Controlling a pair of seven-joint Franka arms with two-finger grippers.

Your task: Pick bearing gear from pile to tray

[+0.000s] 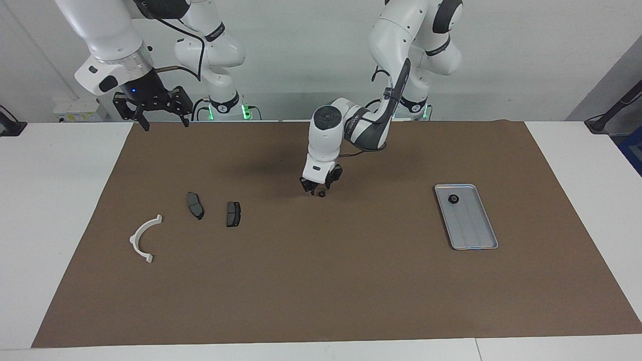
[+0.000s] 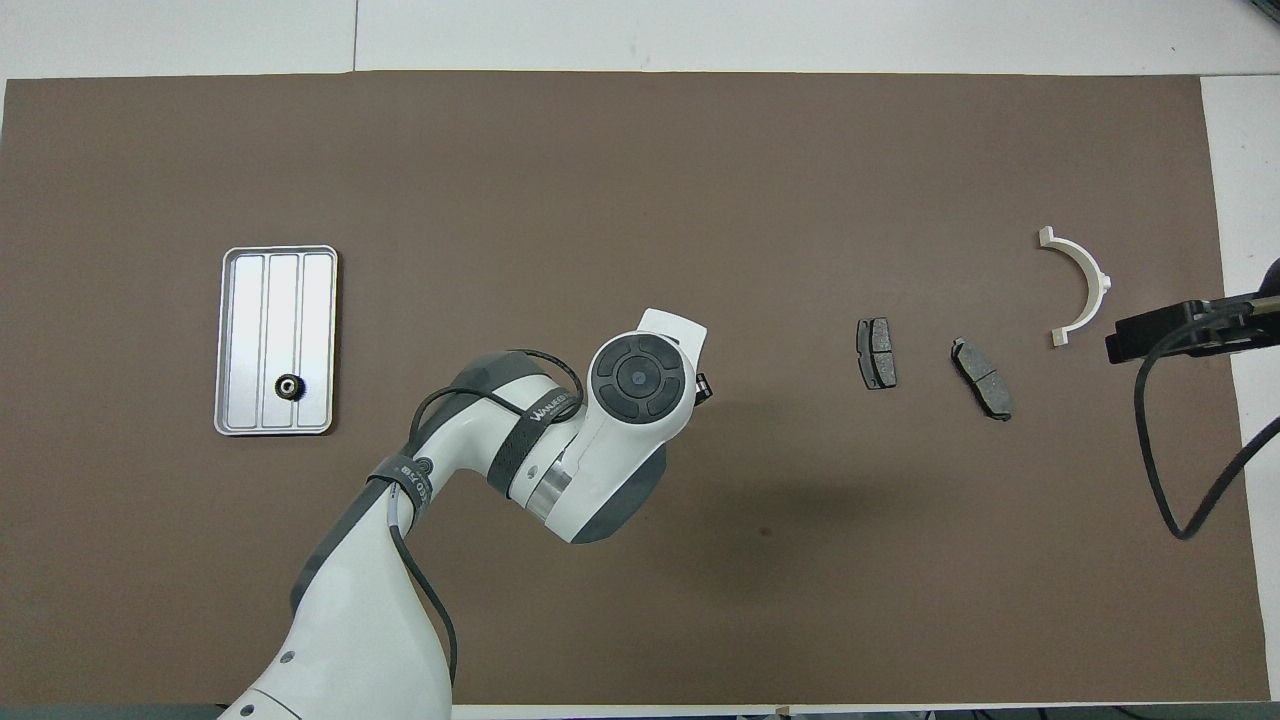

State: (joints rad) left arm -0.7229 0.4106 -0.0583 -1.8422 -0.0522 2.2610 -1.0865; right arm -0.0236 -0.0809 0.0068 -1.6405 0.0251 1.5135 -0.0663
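Observation:
My left gripper [image 1: 318, 188] is low over the middle of the brown mat, fingers open, with a small black round piece [image 1: 321, 194] on the mat at its fingertips. In the overhead view the left arm's wrist [image 2: 638, 378] hides that piece and most of the gripper. The silver-grey tray [image 1: 474, 235] lies toward the left arm's end and holds one black bearing gear [image 1: 452, 198], which also shows in the overhead view [image 2: 288, 386] on the tray [image 2: 250, 300]. My right gripper [image 1: 152, 109] hangs open and empty, high over the mat's edge at the right arm's end, and is still moving slowly.
Two dark grey brake pads [image 1: 195, 205] [image 1: 233, 214] and a white curved plastic arc [image 1: 145, 238] lie toward the right arm's end of the mat; they also show in the overhead view [image 2: 877, 353] [image 2: 983, 377] [image 2: 1080, 290]. White table borders the mat.

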